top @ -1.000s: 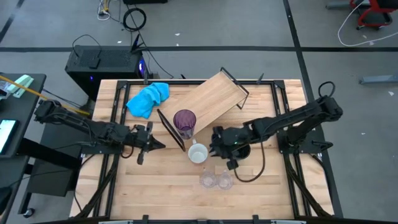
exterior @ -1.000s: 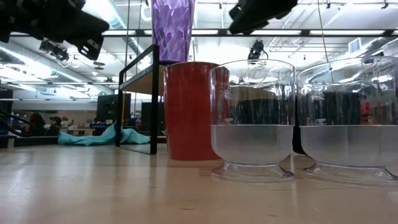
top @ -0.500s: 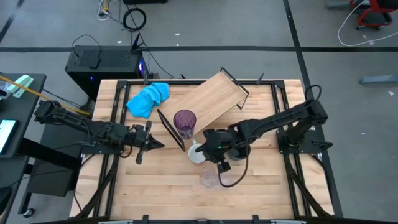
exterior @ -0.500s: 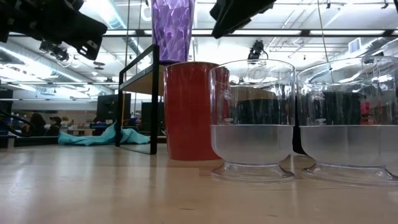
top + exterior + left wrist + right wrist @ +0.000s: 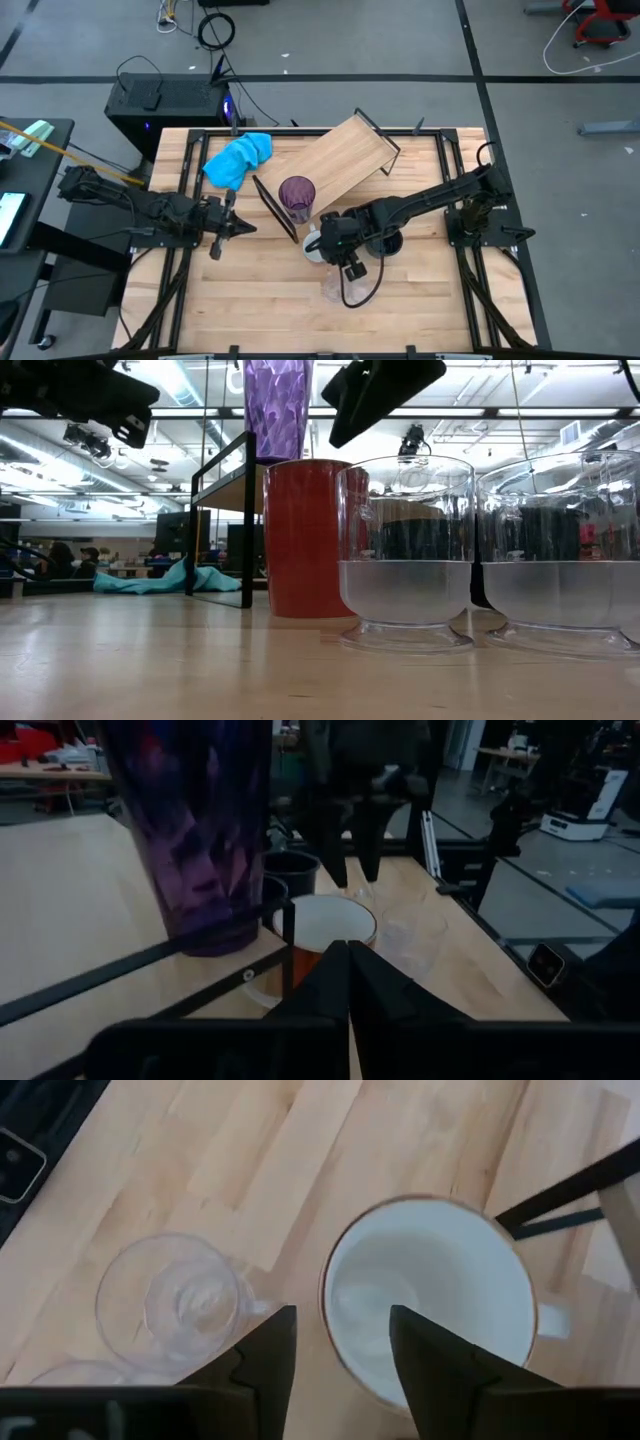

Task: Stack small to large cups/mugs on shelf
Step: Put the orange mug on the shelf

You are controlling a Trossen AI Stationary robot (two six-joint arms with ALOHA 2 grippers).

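Observation:
The purple tumbler (image 5: 297,197) stands by its base on the near-left end of the shelf (image 5: 350,155). In front of it a mug (image 5: 430,1295), white inside and red outside, rests on the table. Two clear glasses (image 5: 405,550) (image 5: 560,550) stand nearer the table's near edge. The dark mugs (image 5: 290,870) sit to the right of the red mug, mostly hidden under the right arm in the high view. My right gripper (image 5: 342,1315) hovers open above the mug's rim, fingers pointing down, touching nothing. My left gripper (image 5: 348,960) is shut and waits left of the shelf.
A blue cloth (image 5: 238,157) lies at the table's far-left part, beside the shelf. The shelf's black wire frame (image 5: 245,520) stands close to the mug. Bare wood shows along the near edge (image 5: 250,310) in front of the left arm.
My right gripper has moved toward the table's left, from above the dark mugs to above the white-inside mug, and has come down a little. My left gripper has drawn back slightly toward the table's left. The cups have stayed put.

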